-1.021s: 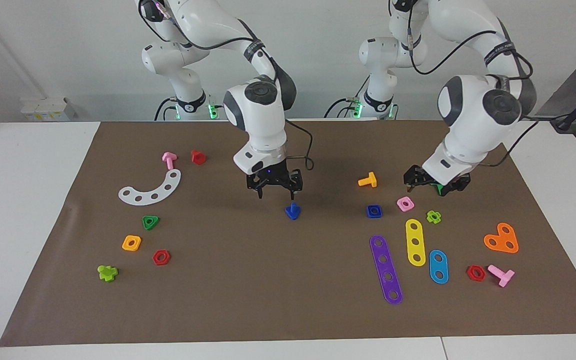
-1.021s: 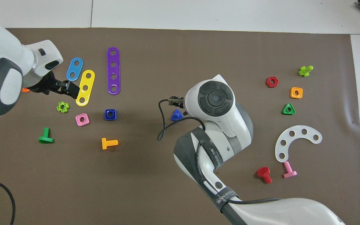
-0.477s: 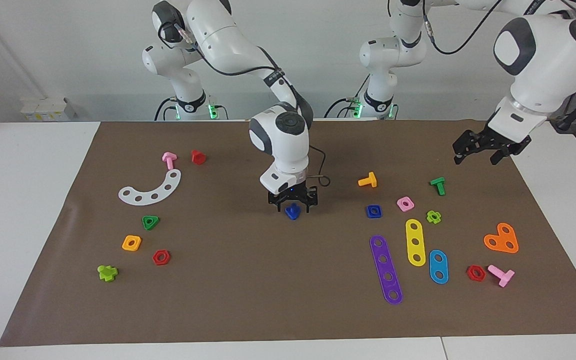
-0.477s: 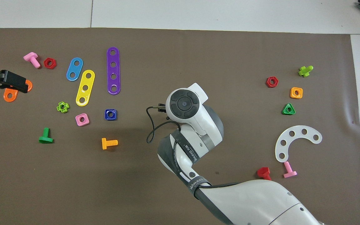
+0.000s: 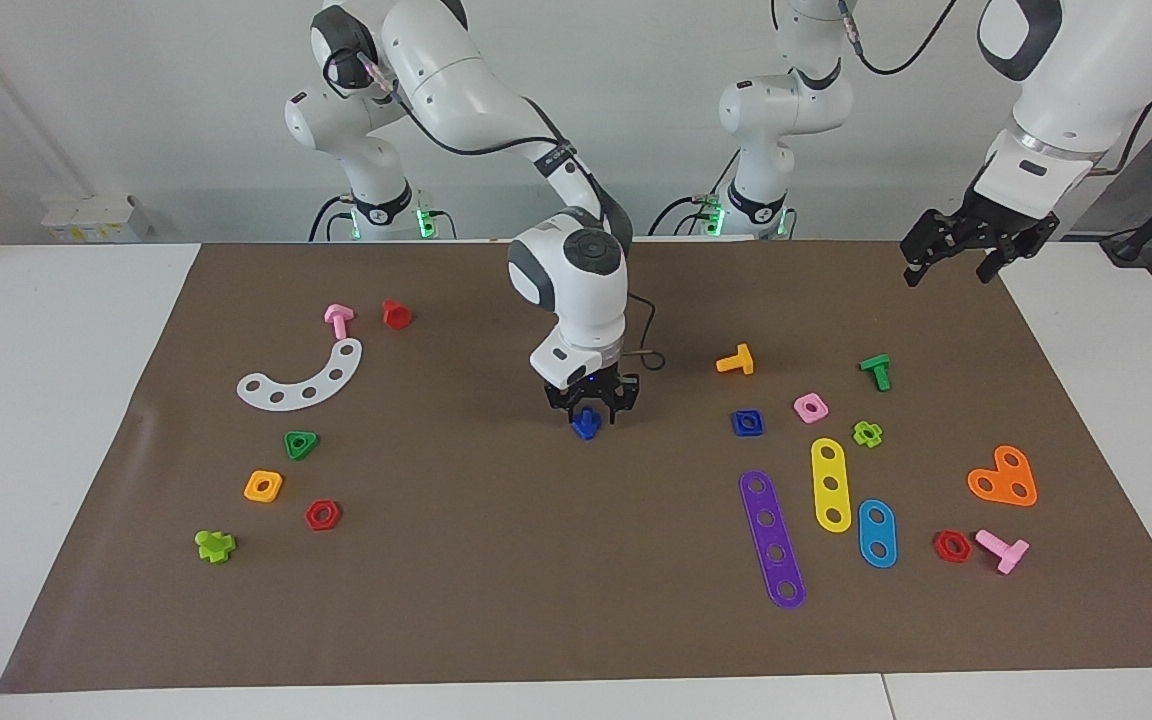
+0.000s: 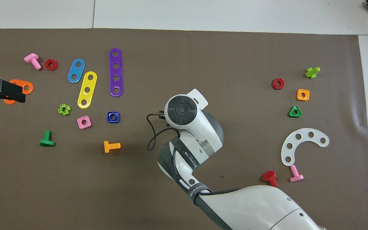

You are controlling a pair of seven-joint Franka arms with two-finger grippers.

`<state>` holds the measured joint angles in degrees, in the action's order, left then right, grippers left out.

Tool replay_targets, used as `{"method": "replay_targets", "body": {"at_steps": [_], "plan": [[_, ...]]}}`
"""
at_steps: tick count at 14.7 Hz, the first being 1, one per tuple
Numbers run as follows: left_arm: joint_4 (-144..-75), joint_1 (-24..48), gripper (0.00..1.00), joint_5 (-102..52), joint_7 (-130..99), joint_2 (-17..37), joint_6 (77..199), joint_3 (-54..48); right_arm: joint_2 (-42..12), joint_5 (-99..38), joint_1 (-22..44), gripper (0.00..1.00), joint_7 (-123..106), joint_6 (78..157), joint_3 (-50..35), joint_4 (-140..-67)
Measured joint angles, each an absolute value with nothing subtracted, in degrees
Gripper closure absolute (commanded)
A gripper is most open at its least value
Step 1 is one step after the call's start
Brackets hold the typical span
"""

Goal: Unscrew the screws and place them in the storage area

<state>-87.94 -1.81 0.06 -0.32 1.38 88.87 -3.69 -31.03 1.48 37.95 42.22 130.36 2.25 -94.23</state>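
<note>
The dark-blue bolt [image 5: 586,426] stands head down on the brown mat [image 5: 496,580], mid-table, stem up. My right gripper [image 5: 591,410] is low over it, open, a finger on each side of the stem. In the overhead view the right arm [image 6: 182,110] hides the bolt. The storage area lies toward the right arm's end: white arched strip [image 5: 301,378] [image 6: 303,145], green triangle nut [image 5: 301,444], orange square nut [image 5: 263,486], red hexagon nut [image 5: 322,515]. My left gripper [image 5: 948,272] [image 6: 14,92] is open and empty, raised over the mat's edge at the left arm's end.
Toward the left arm's end lie a dark-blue square nut [image 5: 748,422], an orange bolt [image 5: 736,360], a green bolt [image 5: 876,371], a pink nut [image 5: 810,407], and purple [image 5: 772,540], yellow [image 5: 830,484] and blue [image 5: 877,533] strips. Pink [image 5: 338,320] and red [image 5: 395,314] bolts lie by the arch.
My right gripper came down from above the bolt to around its stem. My left gripper rose and drew back from the green bolt, leaving it on the mat.
</note>
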Motion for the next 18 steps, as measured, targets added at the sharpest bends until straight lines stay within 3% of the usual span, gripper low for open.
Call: {"method": "replay_targets", "body": {"at_steps": [3,8,10,11,12,13,18], "plan": [[-88.6,-1.8,0.00,0.1,-0.3,0.8,88.9,-3.7,-31.1,1.5,37.9,0.52,42.2,130.3,2.4,-94.3],[-88.8,-1.8,0.00,0.1,-0.3,0.6,88.8,-3.5,-31.1,1.5,37.9,0.60,42.1,130.3,2.5,-94.3],[-89.2,-1.8,0.00,0.1,-0.2,0.4,88.6,-3.6,-31.2,1.5,37.9,0.67,42.1,130.2,2.5,-94.3],[-89.7,-1.8,0.00,0.1,0.0,0.2,88.6,-3.6,-31.2,1.5,37.9,0.73,42.1,130.2,2.5,-94.3],[-90.4,-1.8,0.00,0.1,0.4,-0.1,88.6,-3.7,-31.2,1.5,37.9,0.94,42.1,130.2,2.5,-94.3],[-91.3,-1.8,0.00,0.1,0.6,-0.6,88.6,-3.8,-31.2,1.5,37.9,1.00,42.1,130.2,2.5,-94.3],[-93.9,-1.8,0.00,0.1,1.0,-2.2,88.6,-3.9,-31.2,1.5,37.9,1.00,42.1,130.2,2.6,-94.3]]}}
